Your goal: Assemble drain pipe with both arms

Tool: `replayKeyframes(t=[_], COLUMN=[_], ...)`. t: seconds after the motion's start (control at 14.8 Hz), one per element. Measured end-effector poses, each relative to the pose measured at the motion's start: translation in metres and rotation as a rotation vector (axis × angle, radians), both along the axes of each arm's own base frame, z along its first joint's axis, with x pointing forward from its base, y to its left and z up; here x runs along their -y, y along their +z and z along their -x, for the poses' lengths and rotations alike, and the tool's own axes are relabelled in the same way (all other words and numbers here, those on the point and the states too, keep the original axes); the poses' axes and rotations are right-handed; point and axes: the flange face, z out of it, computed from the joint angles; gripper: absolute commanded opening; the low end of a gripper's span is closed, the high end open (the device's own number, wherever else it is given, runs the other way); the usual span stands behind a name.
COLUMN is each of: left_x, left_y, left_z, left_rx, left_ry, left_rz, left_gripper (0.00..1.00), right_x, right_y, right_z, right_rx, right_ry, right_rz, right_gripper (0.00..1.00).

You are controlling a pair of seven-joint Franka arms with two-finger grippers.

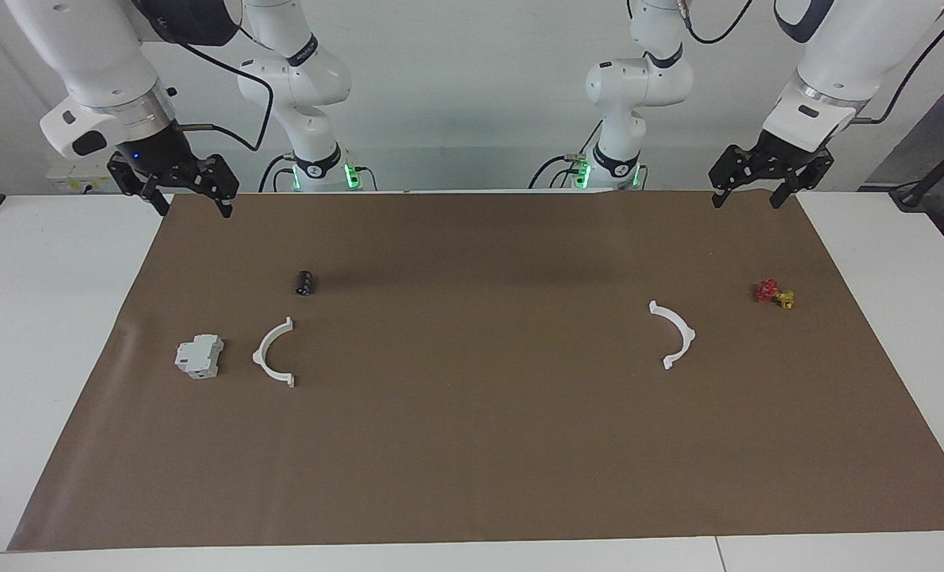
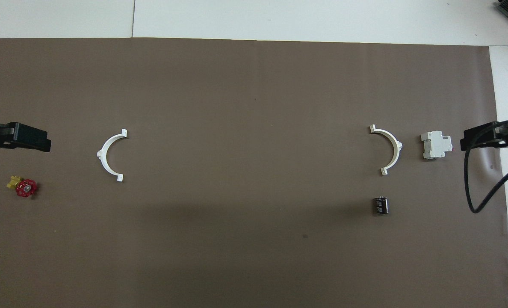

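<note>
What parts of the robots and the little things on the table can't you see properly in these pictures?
- Left gripper: overhead view, cut off by the picture's edge.
- Right gripper: overhead view, cut off by the edge.
- Both arms: facing view, tops cut off by the top edge.
- Black cylinder: markings too small in both views.
- Red and yellow valve: details too small.

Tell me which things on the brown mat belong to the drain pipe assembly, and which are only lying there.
Belong to the job:
- white half-ring toward the right arm's end
- white half-ring toward the left arm's end

Only lying there:
- grey-white block, beside the first half-ring
- small black cylinder
- red and yellow valve
</note>
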Motion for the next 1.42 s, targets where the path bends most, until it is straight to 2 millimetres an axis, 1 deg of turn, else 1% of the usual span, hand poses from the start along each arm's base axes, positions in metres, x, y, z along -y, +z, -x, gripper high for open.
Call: replayKeyframes(t=[0.74, 0.94, 1.01, 1.15, 1.28, 1.42], left_x=[0.0, 0.0, 0.0, 0.0, -0.001, -0.001], left_y=[0.0, 0.001, 0.001, -0.001, -0.003, -0.005], left_z=[-0.001, -0.001, -0.001, -0.001, -0.001, 0.0], left_rx=[0.005, 0.012, 0.012, 0.01, 0.008, 0.004], left_ry=[0.0, 0.0, 0.001, 0.001, 0.002, 0.002], left_rz=[0.0, 0.001, 0.001, 0.001, 0.001, 0.0], left_gripper=[1.0, 1.0, 1.0, 1.0, 1.0, 1.0], right_x=[0.002, 0.002, 0.004, 0.013, 0.026, 0.031], right_y=[-0.002, -0.012, -0.018, -0.037, -0.068, -0.105], right_z=[0.001, -0.003, -0.006, -0.01, -0.014, -0.017], right_rx=[-0.007, 0.021, 0.044, 0.074, 0.09, 0.095], right_ry=[-0.004, -0.003, -0.004, -0.012, 0.014, 0.05], right_rz=[-0.001, 0.0, 0.0, 0.001, 0.004, 0.005], right_gripper=[1.0, 1.0, 1.0, 1.0, 1.0, 1.0])
